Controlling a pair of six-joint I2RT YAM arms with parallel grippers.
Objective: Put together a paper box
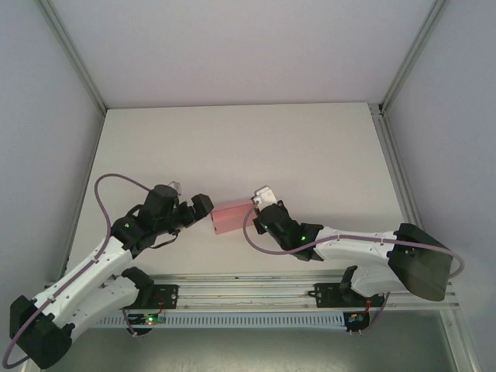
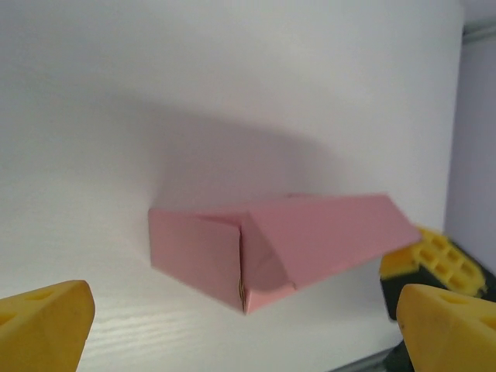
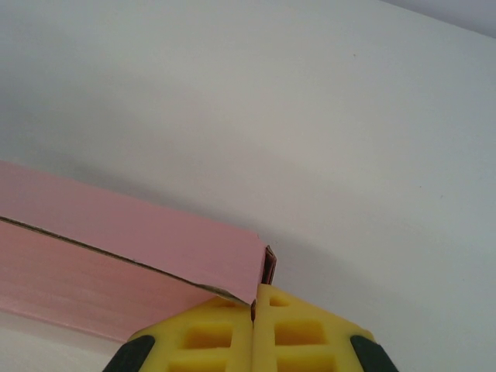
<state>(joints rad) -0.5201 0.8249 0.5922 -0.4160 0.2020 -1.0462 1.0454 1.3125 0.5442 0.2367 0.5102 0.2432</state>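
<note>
Top cam: L arm (image 1: 93, 267) comes in from bottom-left. Its left claw (image 1: 201, 209) sits just beside the L end of the paper box (image 1: 232, 218). Box = small pink rectangular one, held up above the white counter (image 1: 232, 147) by the right claw, toward the near edge, between the two claws.

L wrist cam: left claw (image 2: 244, 329) is spread wide, with yellow fingertips (image 2: 43, 322) at the bottom corners of the frame. Paper box (image 2: 271, 244) is ahead of them and clear of both, no contact. The near end of the box isn't neatly closed: the end flap is folded in crooked, with a crease and a small gap at the lower corner. At the far R end of the box a yellow pad (image 2: 434, 260) of the other claw touches it.

Top cam again: right claw (image 1: 260, 208) is against the R end of the box, R arm (image 1: 356, 244) reaching in from bottom-right.

R wrist cam: right claw (image 3: 254, 322) is pinched tight, pads (image 3: 302, 333) pressed together on the thin card edge at the box corner. Paper box (image 3: 116, 256) runs off the L side of the frame, white counter (image 3: 349, 116) behind it.
</note>
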